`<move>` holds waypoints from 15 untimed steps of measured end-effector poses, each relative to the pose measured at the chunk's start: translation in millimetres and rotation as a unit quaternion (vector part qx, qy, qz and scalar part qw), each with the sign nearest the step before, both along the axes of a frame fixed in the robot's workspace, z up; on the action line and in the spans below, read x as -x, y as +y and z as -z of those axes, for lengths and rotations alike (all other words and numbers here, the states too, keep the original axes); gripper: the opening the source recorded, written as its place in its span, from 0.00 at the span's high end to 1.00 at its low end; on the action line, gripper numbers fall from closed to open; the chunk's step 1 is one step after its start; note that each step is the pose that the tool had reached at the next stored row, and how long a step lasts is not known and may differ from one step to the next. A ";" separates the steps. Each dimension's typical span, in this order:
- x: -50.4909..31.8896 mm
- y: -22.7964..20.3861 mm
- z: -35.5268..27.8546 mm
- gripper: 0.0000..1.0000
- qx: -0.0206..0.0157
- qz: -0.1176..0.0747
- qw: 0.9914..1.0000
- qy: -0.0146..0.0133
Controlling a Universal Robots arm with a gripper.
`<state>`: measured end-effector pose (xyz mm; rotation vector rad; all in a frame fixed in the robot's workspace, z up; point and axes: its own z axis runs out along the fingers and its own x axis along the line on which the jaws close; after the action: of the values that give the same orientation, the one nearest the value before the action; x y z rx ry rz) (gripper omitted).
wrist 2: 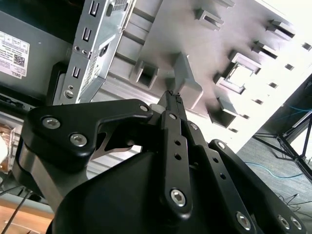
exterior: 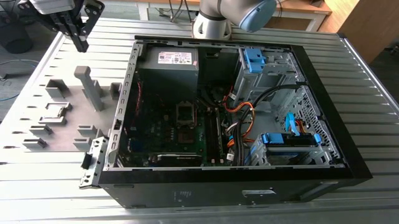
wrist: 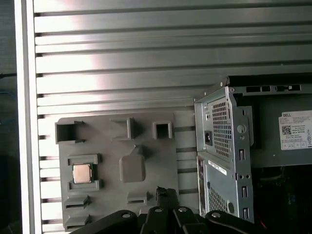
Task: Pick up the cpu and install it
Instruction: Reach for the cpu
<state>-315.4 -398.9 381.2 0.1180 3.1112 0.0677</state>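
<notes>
Exterior view, jaws closed and empty, cropped at top edge, cpu [exterior: 55, 110] small in grey holder [exterior: 52, 121].

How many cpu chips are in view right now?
1. The cpu lies on the grey plate, beside the open computer case; others may be hidden inside the case.

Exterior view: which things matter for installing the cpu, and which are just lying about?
Job: cpu on its holder plate; gripper, shut and empty; socket in the case.
Lying about: power supply; cables; blue drive brackets.
</notes>
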 end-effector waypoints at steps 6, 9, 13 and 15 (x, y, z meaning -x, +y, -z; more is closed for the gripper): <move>13.1 0.0 0.8 0.89 0.000 0.000 1.000 0.000; 19.4 0.0 1.3 0.89 0.000 0.000 1.000 0.000; 27.7 0.0 2.6 0.89 0.000 0.000 1.000 0.000; 32.4 0.0 3.3 0.89 0.000 0.000 1.000 0.000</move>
<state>-347.8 -399.0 377.8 0.1179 3.1112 0.0677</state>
